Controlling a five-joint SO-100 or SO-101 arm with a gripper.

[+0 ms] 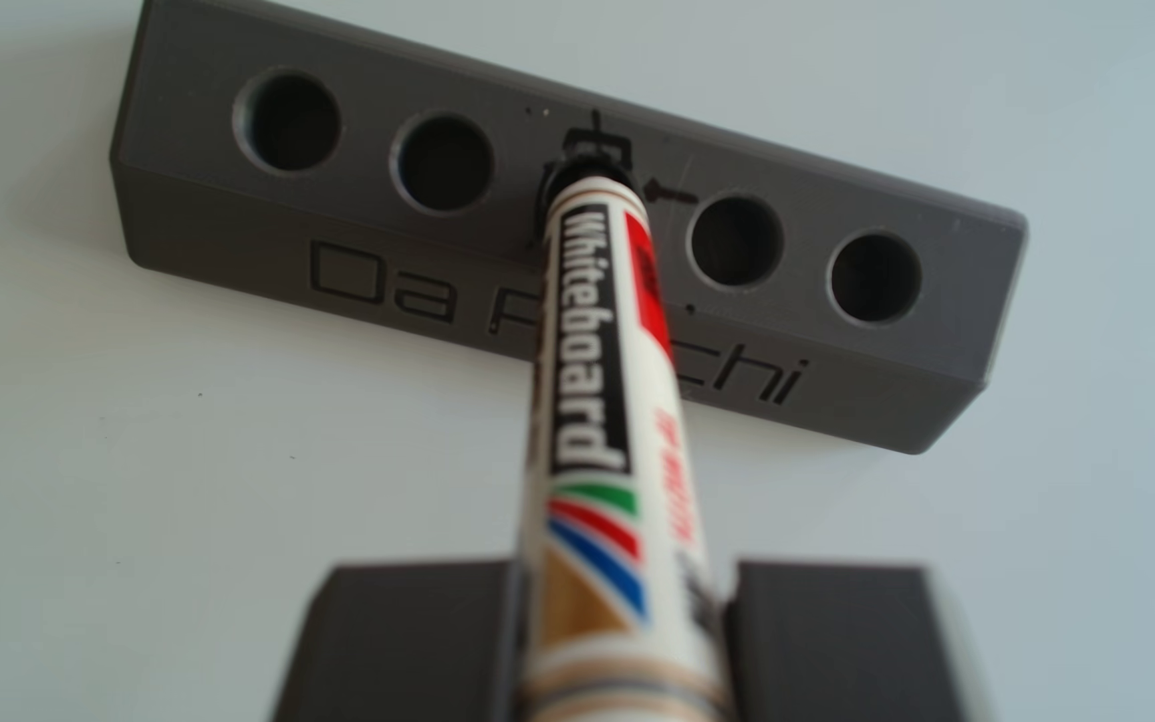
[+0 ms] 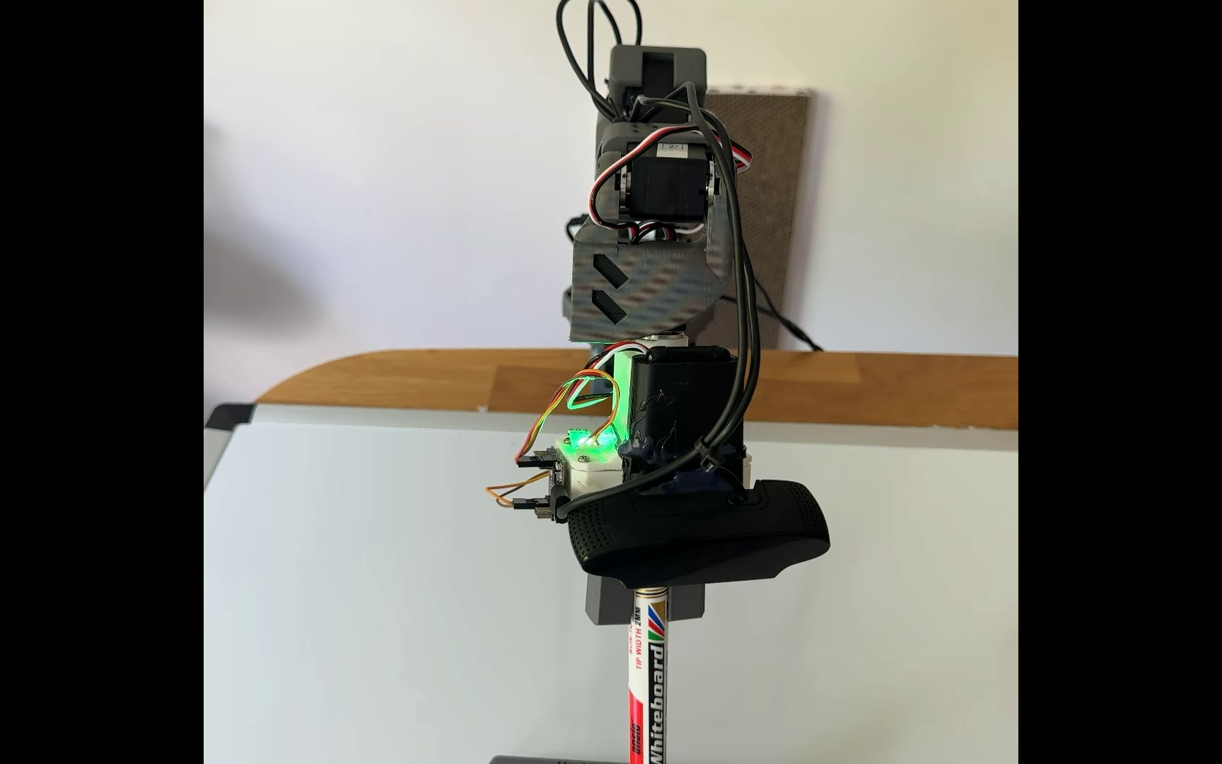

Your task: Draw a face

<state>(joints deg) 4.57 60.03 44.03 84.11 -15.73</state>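
A white "Whiteboard" marker [image 1: 595, 389] is clamped between two dark grey fingers [image 1: 415, 625], so my gripper [image 1: 623, 597] is shut on it. Its black front end sits at the mouth of the middle hole of a grey block [image 1: 213, 236] engraved "Da Pinchi"; how deep it goes I cannot tell. In the fixed view the marker [image 2: 648, 683] hangs upright below the gripper [image 2: 646, 610], reaching down to the block [image 2: 549, 760] at the bottom edge. The face is out of view.
The block lies on a whiteboard [image 2: 373, 588] resting on a wooden table [image 2: 446, 382]. Two open holes flank the marker on either side. A black webcam [image 2: 696, 536] and loose wires ride on the wrist. Small black scribbles mark the block's top.
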